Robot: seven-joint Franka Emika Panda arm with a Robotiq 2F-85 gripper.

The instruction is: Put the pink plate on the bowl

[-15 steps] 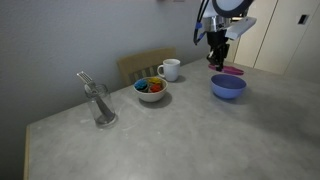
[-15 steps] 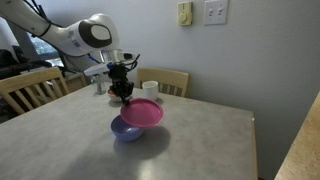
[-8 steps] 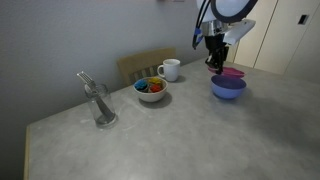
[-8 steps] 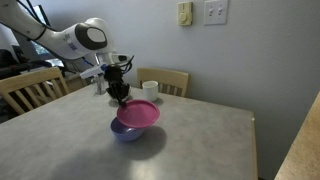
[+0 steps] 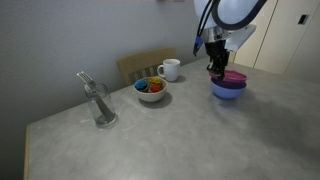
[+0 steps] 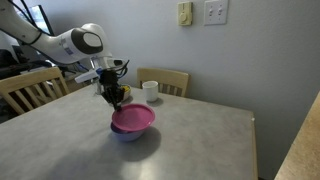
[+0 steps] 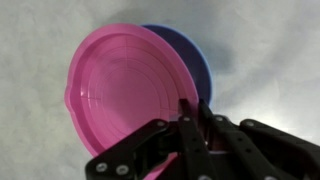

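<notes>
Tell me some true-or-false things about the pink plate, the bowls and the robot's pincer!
1. The pincer grips the plate by its rim. True.
2. The plate is above the white bowl. False: it sits over the blue bowl, covering most of it.
3. The white bowl is empty. False: it has colourful things inside.
4. A mug stands on the table near a chair. True.
</notes>
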